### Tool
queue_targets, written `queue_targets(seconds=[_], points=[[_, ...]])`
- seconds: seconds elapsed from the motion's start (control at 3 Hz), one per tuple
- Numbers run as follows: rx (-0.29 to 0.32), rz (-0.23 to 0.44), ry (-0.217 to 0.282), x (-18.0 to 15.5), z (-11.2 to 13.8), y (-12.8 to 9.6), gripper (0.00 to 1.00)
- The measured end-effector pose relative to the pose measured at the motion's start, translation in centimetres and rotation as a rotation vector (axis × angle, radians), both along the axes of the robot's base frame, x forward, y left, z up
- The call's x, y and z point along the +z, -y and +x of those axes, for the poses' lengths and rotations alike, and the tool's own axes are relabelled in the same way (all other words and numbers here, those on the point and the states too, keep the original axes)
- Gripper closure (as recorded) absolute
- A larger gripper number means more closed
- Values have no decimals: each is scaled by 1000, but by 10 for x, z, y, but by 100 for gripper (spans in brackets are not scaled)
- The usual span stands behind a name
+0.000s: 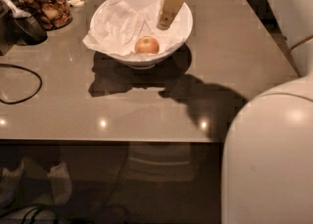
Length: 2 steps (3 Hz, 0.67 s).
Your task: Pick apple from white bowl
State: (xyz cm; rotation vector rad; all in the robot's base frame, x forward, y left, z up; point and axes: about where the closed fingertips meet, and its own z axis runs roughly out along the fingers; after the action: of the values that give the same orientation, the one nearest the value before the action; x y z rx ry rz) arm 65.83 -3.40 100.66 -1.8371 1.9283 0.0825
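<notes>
Hovering my claw point(164, 23) over white bowl point(185, 26) far-right side, can't tell if clenched; should slide near-left, drop straight onto apple point(146, 45).

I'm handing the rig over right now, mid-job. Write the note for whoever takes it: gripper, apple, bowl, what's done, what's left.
Gripper: over the right side of the white bowl, up and right of the apple, not touching it.
Apple: lies on the crumpled paper inside the bowl, near its front wall.
Bowl: on the table, toward the back; a snack jar stands at the back left.
Done: gripper is positioned at the bowl.
Left: lower to the apple, grasp it, lift it out.
</notes>
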Motion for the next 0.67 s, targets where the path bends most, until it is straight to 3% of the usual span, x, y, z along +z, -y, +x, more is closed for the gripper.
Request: queue_targets(seconds=[0.67], points=[[19,-8,8,-2,22,-15,23]])
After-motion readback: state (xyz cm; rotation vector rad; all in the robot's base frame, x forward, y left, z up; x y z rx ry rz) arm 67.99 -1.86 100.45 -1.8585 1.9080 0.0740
